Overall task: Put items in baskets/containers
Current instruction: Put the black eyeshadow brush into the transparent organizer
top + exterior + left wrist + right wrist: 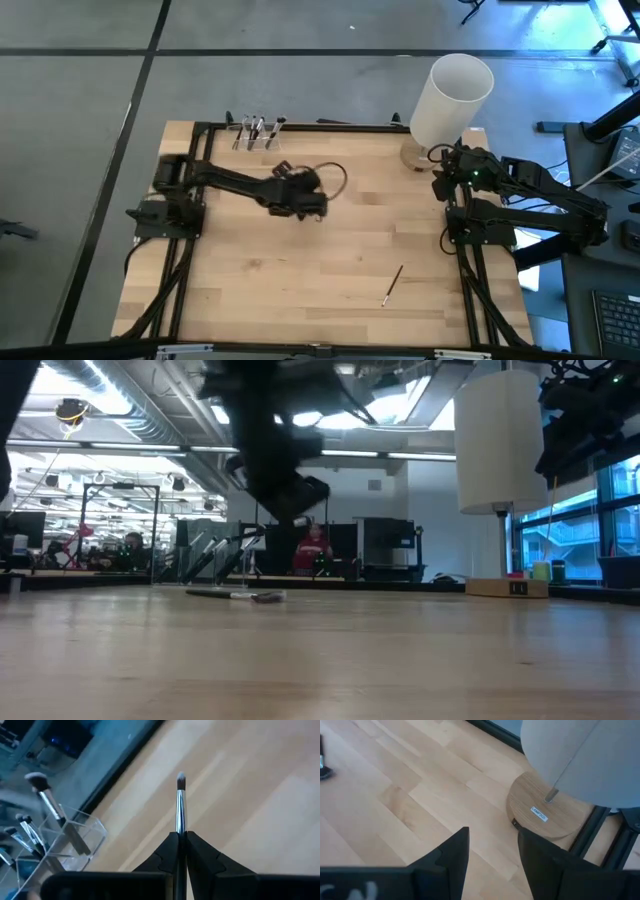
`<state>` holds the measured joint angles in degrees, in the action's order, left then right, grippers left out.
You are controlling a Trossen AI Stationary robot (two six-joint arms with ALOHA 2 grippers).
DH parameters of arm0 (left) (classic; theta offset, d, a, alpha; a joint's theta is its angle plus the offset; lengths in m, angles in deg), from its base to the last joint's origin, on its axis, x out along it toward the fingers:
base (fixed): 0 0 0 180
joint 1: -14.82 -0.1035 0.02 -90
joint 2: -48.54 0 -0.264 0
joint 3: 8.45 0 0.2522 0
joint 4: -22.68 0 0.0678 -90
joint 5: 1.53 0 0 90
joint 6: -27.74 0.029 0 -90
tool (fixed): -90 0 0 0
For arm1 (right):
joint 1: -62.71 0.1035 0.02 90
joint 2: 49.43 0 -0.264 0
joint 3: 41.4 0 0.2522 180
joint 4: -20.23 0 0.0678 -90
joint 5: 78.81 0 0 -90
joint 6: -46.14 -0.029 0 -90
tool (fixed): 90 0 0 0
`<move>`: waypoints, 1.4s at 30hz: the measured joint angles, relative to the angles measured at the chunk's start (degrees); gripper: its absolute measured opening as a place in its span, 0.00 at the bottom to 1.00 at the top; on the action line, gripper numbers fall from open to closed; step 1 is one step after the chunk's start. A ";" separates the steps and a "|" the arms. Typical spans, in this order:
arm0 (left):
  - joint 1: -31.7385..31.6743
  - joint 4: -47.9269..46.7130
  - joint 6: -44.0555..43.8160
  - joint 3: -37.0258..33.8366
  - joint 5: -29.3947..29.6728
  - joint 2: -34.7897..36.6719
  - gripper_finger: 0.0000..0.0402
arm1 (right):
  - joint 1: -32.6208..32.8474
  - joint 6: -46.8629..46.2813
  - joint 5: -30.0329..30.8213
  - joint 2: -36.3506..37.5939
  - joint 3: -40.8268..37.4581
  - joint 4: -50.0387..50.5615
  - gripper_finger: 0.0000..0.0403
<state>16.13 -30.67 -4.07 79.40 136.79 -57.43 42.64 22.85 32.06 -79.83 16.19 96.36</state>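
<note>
Jaws of the left gripper point(181, 842) pinch a makeup brush point(180, 805) by its handle, bristles jutting ahead — apparently for dropping into the clear compartments point(75, 837) nearby, off to one side — while the right gripper point(492, 852) waits partly open.

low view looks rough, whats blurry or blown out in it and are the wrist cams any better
Low view: the left arm is a dark backlit shape against bright ceiling lights, and the near table is soft. Left wrist view: the held brush is fairly sharp, while the brushes in the clear containers are smeared. Right wrist view: sharp on the lamp base, evenly lit.
</note>
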 joint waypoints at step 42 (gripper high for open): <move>-46.69 62.87 32.51 -39.83 -24.04 27.23 0.06 | 0.00 -1.38 1.02 -2.98 -2.03 -2.36 0.42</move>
<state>-30.56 32.20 28.44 39.56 112.74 -30.20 42.64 21.47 33.08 -82.82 14.16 93.99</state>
